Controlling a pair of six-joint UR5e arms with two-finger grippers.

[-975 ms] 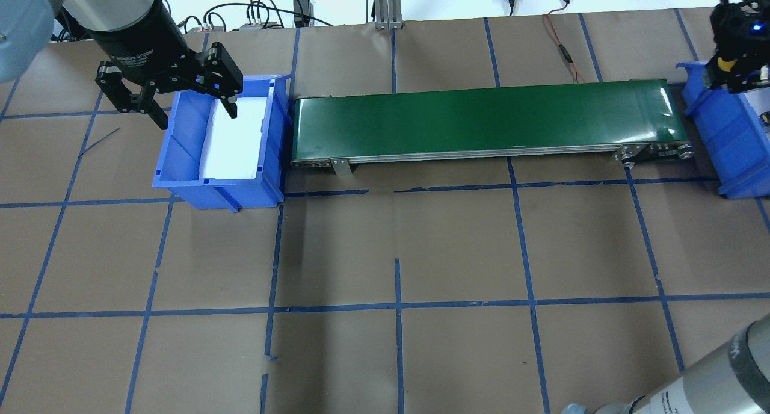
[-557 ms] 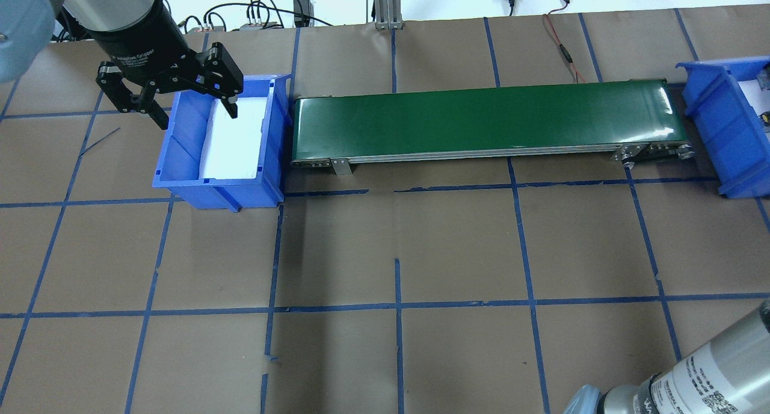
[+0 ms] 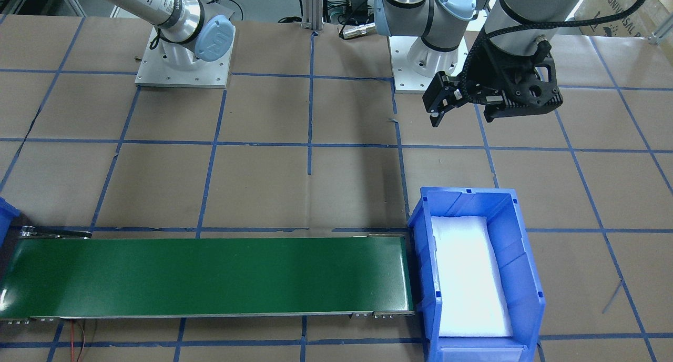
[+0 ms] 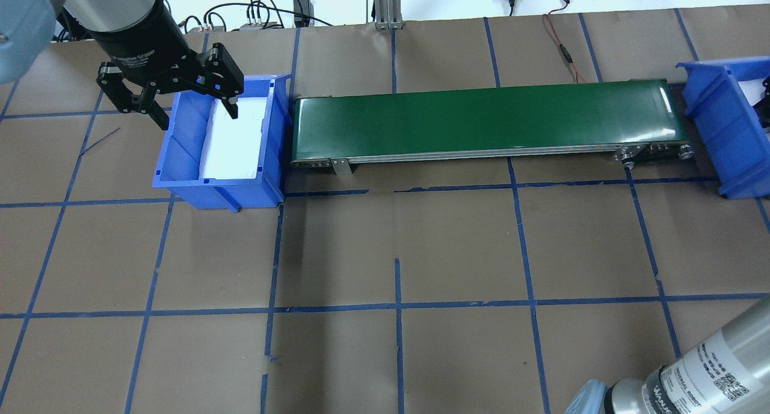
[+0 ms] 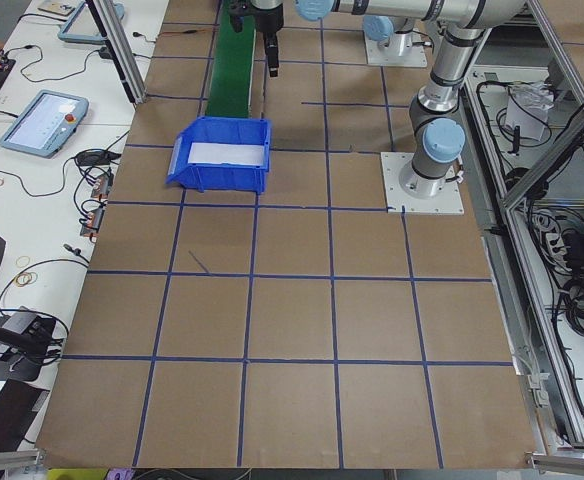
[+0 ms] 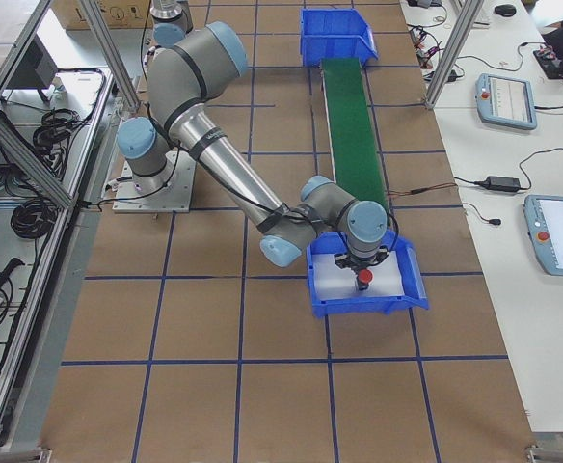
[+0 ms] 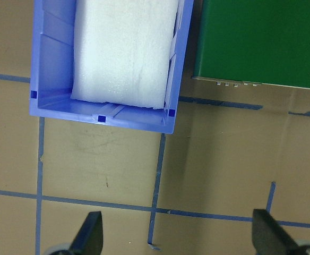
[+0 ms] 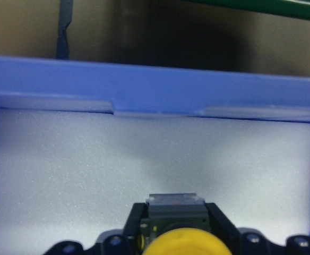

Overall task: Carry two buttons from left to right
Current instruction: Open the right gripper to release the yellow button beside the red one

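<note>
Yellow cap, grey switch body: the yellow button (image 8: 182, 243), item in hand. It is held by the right gripper (image 8: 175, 208), jaws closed snug across the switch body, cap nearest my wrist camera

Location: inside the walls of the right bin (image 8: 155, 85), hanging over its white foam (image 8: 144, 154). As far as I can tell it is not touching the foam

Bearing for the coming move: the foam lies straight ahead along the gripper's axis. The bin wall is beyond it, then the conveyor belt (image 4: 481, 119). I judge that a short descent and a release are all that remain for this piece, and no sideways correction looks needed

Also listed: the red button (image 6: 362, 279), a small red spot just under the gripper in the right side view. I take it to be already in the bin, but cannot tell how close it sits to the drop point

Spare tool: the left gripper (image 4: 197, 118), spread wide and holding nothing. It hovers above the table on the robot's side of the left bin (image 4: 240, 192), well apart from the action
</note>
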